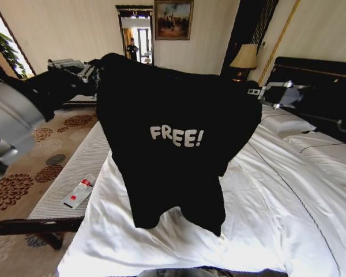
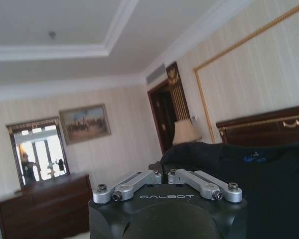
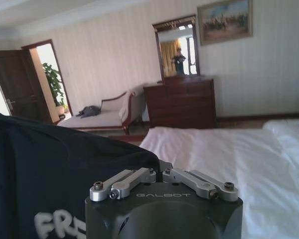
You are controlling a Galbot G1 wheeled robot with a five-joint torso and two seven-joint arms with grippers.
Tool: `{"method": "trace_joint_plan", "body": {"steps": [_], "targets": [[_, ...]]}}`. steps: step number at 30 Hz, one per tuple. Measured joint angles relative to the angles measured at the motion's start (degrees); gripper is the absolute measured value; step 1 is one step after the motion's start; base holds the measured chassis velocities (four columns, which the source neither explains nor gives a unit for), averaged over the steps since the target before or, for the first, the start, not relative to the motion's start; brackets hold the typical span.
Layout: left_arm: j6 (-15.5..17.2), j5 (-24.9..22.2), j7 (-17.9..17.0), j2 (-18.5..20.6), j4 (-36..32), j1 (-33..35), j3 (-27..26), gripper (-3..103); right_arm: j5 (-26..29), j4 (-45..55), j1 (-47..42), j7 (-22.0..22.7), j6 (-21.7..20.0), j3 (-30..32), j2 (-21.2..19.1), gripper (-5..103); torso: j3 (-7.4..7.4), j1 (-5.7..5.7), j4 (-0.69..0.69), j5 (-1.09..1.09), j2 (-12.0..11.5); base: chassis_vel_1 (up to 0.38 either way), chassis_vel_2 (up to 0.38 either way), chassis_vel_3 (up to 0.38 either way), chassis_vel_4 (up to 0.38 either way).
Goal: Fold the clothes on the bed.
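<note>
The black T-shirt (image 1: 179,144) hangs spread in the air above the bed (image 1: 265,219), held up by both arms at its top corners. Its front faces the head camera, with the white "FREE!" lettering (image 1: 176,136) readable across the chest. The lower hem dangles just over the white duvet near the foot of the bed, its bottom edge uneven, with one side dropping lower than the other.

The left gripper (image 1: 92,74) is raised at the shirt's upper corner on the robot's left, and in the left wrist view its fingers (image 2: 157,175) are clenched on a fold of the black fabric (image 2: 239,179). The right gripper (image 1: 259,92) is at the opposite upper corner, in front of the dark headboard (image 1: 323,86); in the right wrist view its fingers (image 3: 162,172) are likewise pinched together on the shirt's edge, with the black cloth (image 3: 50,179) draping away to one side.

White pillows (image 1: 285,124) lie at the head of the bed, near the headboard. A pale upholstered bench (image 1: 75,179) stands just beside the bed on the robot's left, and a small white and red object (image 1: 79,193) lies on it. Patterned carpet (image 1: 23,173) covers the floor beyond.
</note>
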Motion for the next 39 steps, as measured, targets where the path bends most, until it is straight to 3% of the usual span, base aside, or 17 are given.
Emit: {"method": "trace_joint_plan", "body": {"steps": [3,6,8,13,15,18,20,21,25,26,31,33,36,37,39], "targets": [[1.35,3.21,-1.63,-2.99,-0.43,4.31,-0.10,1,-4.33,0.00,-5.95,0.91,0.09,-0.44,3.06,1,0.02,0.00,0.01,0.02,-0.01,0.000,0.000,0.000,0.000],[3.38,9.99,-4.34,-10.44,0.11,10.35,4.63,1,-14.44,-0.16,-13.77,1.04,-0.03,-4.30,8.77,1,0.05,0.05,0.00,-0.03,-0.06,0.000,0.000,0.000,0.000],[3.58,10.96,-4.60,-11.48,0.41,10.73,5.62,1,-15.88,-0.23,-14.15,0.95,-0.09,-5.69,9.73,1,0.05,0.06,0.00,-0.03,-0.06,0.000,0.000,0.000,0.000],[3.57,22.20,-6.52,-21.26,5.94,10.02,18.95,1,-26.77,-8.09,-14.93,-0.99,-0.92,-16.49,18.30,1,0.03,0.03,0.00,0.00,-0.04,0.000,0.000,0.000,0.000],[3.40,23.77,-7.04,-23.18,7.34,9.77,21.39,1,-28.74,-9.88,-14.79,-1.52,-1.16,-18.46,20.06,1,0.02,0.02,0.00,0.00,-0.04,0.000,0.000,0.000,0.000],[2.87,28.01,-7.76,-29.12,13.06,9.10,29.14,1,-34.82,-15.19,-15.00,-3.08,-1.84,-23.37,25.11,1,0.03,0.04,0.01,-0.02,-0.04,0.000,0.000,0.000,0.000],[2.48,30.83,-7.66,-33.32,18.41,9.02,33.95,1,-39.27,-19.66,-16.04,-4.24,-2.43,-25.85,28.96,1,0.04,0.05,0.00,-0.02,-0.05,0.000,0.000,0.000,0.000],[2.48,30.83,-7.66,-33.32,18.41,9.02,33.95,1,-39.27,-19.66,-16.04,-4.24,-2.43,-25.85,28.96,1,0.04,0.05,0.00,-0.02,-0.05,0.000,0.000,0.000,0.000],[1.09,35.58,-6.60,-41.19,28.23,8.72,39.78,1,-47.07,-28.02,-18.65,-7.54,-3.16,-28.97,35.10,1,0.03,0.04,0.01,-0.01,-0.04,0.000,0.000,0.000,0.000],[1.09,35.58,-6.60,-41.19,28.23,8.72,39.78,1,-47.07,-28.02,-18.65,-7.54,-3.16,-28.97,35.10,1,0.03,0.04,0.01,-0.01,-0.04,0.000,0.000,0.000,0.000],[-1.26,41.41,-3.57,-49.19,39.97,8.67,43.37,1,-58.77,-37.88,-19.91,-14.05,-3.46,-32.78,41.58,1,0.03,0.03,-0.01,0.00,-0.03,0.000,0.000,0.000,0.000],[-1.45,42.01,-3.17,-49.87,41.50,8.71,43.57,1,-59.72,-39.02,-19.80,-14.51,-3.43,-33.20,42.32,1,0.03,0.03,-0.01,0.01,-0.03,0.000,0.000,0.000,0.000],[-2.79,45.35,0.11,-54.12,51.08,7.97,43.91,1,-65.41,-47.92,-17.21,-18.08,-2.44,-36.19,46.21,1,0.03,0.03,0.02,-0.02,-0.03,0.000,0.000,0.000,0.000],[-2.79,45.35,0.11,-54.12,51.08,7.97,43.91,1,-65.41,-47.92,-17.21,-18.08,-2.44,-36.19,46.21,1,0.03,0.03,0.02,-0.02,-0.03,0.000,0.000,0.000,0.000],[-3.20,46.51,1.28,-56.68,55.54,6.63,43.55,1,-70.67,-53.89,-15.10,-21.59,-2.02,-37.14,48.27,1,0.03,0.02,0.02,-0.02,-0.03,0.000,0.000,0.000,0.000]]}}
